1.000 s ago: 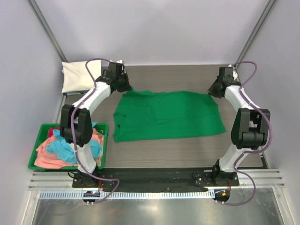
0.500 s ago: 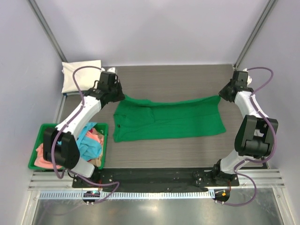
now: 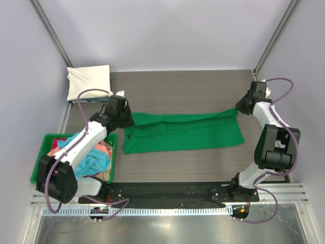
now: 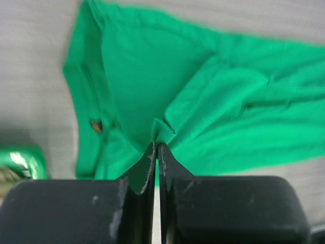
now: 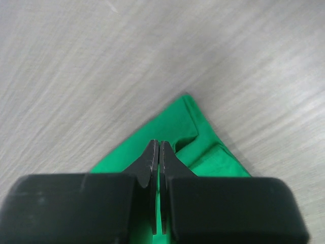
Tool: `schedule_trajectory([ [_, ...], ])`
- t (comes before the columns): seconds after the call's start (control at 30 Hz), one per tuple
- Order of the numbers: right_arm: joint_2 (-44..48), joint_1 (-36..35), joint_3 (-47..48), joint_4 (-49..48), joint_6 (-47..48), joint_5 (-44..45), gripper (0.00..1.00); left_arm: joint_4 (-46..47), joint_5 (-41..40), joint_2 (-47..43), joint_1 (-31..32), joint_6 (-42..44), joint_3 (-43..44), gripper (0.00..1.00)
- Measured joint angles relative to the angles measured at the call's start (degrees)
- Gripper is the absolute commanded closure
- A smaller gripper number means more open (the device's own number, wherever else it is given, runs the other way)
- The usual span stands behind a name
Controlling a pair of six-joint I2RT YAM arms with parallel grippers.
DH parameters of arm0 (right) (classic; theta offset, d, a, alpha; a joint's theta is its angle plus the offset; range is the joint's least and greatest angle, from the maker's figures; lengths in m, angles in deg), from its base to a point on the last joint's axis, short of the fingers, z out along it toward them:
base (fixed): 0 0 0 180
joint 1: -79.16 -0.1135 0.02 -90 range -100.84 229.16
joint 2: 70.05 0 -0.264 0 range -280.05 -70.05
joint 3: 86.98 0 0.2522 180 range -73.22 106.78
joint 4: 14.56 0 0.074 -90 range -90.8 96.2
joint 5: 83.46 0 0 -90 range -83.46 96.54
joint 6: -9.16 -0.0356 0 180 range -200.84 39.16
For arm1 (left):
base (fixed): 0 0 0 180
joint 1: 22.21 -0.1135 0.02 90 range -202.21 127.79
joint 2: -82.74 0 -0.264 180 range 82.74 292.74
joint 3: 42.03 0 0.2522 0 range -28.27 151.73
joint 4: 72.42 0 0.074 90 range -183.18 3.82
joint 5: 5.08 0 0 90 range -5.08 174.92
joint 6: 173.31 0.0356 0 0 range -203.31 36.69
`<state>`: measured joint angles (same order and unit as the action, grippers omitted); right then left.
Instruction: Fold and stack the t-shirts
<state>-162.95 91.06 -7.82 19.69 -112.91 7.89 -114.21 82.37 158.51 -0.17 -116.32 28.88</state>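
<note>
The bright green t-shirt (image 3: 188, 134) lies across the middle of the table as a long band, with its far edge folded toward the near side. My left gripper (image 3: 126, 121) is shut on a pinch of its left far edge, seen in the left wrist view (image 4: 156, 145) over the green cloth (image 4: 228, 107). My right gripper (image 3: 238, 109) is shut on the shirt's far right corner, seen in the right wrist view (image 5: 156, 144) over the green corner (image 5: 200, 137). A folded cream-white t-shirt (image 3: 89, 82) lies at the back left.
A rigid green bin (image 3: 115, 147) stands at the left near side, under my left arm. It holds crumpled light blue (image 3: 94, 161) and salmon-pink (image 3: 105, 149) shirts. The bin's corner shows in the left wrist view (image 4: 20, 160). Metal rails run along the table's near edge.
Both grippers have moved toward the near side, carrying the green shirt's far edge. The shirt has gone from a wide spread to a narrower folded band.
</note>
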Motion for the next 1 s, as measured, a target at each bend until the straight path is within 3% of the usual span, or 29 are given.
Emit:
schedule_trajectory([
  [0.03, 0.09, 0.35, -0.85, -0.15, -0.35, 0.00, 0.99, -0.11, -0.09, -1.36, 0.81, -0.85, -1.62, 0.92],
  [0.1, 0.66, 1.31, -2.84, -0.33, -1.33, -0.07, 0.61, -0.22, -0.39, -4.72, 2.67, -2.32, -5.11, 0.79],
  [0.13, 1.33, 1.97, -4.37, -0.52, -1.86, -0.04, 0.31, -0.70, -0.48, -6.99, 3.69, -3.13, -7.04, 0.62],
  [0.17, 1.92, 2.45, -5.55, -0.37, -2.58, 0.00, 0.25, -1.31, -0.50, -8.61, 4.39, -4.15, -8.22, 0.59],
  [0.33, 4.87, 4.28, -8.85, 0.33, -3.87, 0.11, 0.20, -5.49, -1.36, -18.16, 7.28, -8.59, -11.87, 0.48],
  [0.5, 9.57, 1.60, -8.81, -0.66, -4.76, 0.00, 0.22, -7.21, -3.78, -21.68, 7.48, -10.49, -11.23, 0.47],
  [0.6, 10.12, -4.90, -7.48, -2.16, -4.52, 0.00, 0.23, -6.43, -4.94, -17.64, 7.82, -11.34, -10.64, 0.49],
  [0.73, 4.98, -12.90, -5.03, -4.70, -3.69, -3.04, 0.25, -3.45, -6.86, -5.75, 10.71, -12.87, -9.20, 0.50],
  [1.0, -6.64, -16.68, -6.99, -5.11, -1.99, -4.44, 0.27, 0.96, -8.61, 14.86, 14.62, -17.68, -5.68, 0.51],
])
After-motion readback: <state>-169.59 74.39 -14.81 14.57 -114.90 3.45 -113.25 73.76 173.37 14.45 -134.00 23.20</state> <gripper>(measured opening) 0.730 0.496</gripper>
